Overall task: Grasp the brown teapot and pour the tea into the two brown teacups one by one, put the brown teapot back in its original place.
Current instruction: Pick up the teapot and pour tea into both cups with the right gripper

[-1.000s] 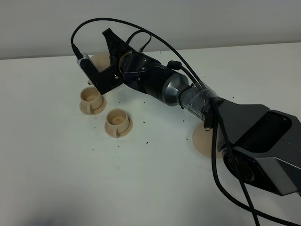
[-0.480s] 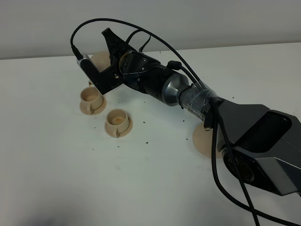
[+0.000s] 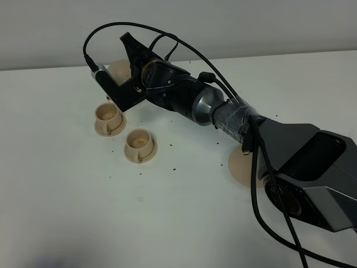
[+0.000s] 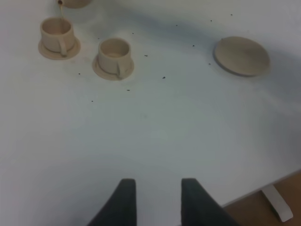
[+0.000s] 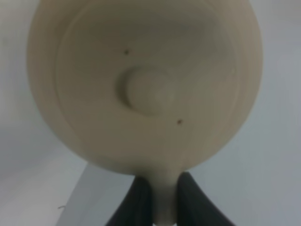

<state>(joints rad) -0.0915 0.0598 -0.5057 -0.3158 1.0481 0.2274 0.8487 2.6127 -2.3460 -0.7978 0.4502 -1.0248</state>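
Note:
My right gripper [image 3: 124,71] reaches across to the far left and is shut on the loop handle of the brown teapot [image 3: 116,70], holding it in the air just behind the far teacup [image 3: 107,114]. The arm hides most of the pot. The right wrist view shows the teapot's knobbed lid [image 5: 146,89] and its handle between my fingers [image 5: 141,197]. The near teacup [image 3: 139,143] stands on its saucer to the right of the far one. The big flat saucer [image 3: 241,166] lies bare under my arm. A thin stream of tea runs into the far teacup. The left gripper [image 4: 157,190] is open and empty, far from the cups [image 4: 114,52].
Small dark specks are scattered on the white table [image 3: 72,195] around the cups. The right arm and its cables [image 3: 256,184] span the middle and right of the table. In the left wrist view the table's edge and a white leg [image 4: 277,207] show near the gripper.

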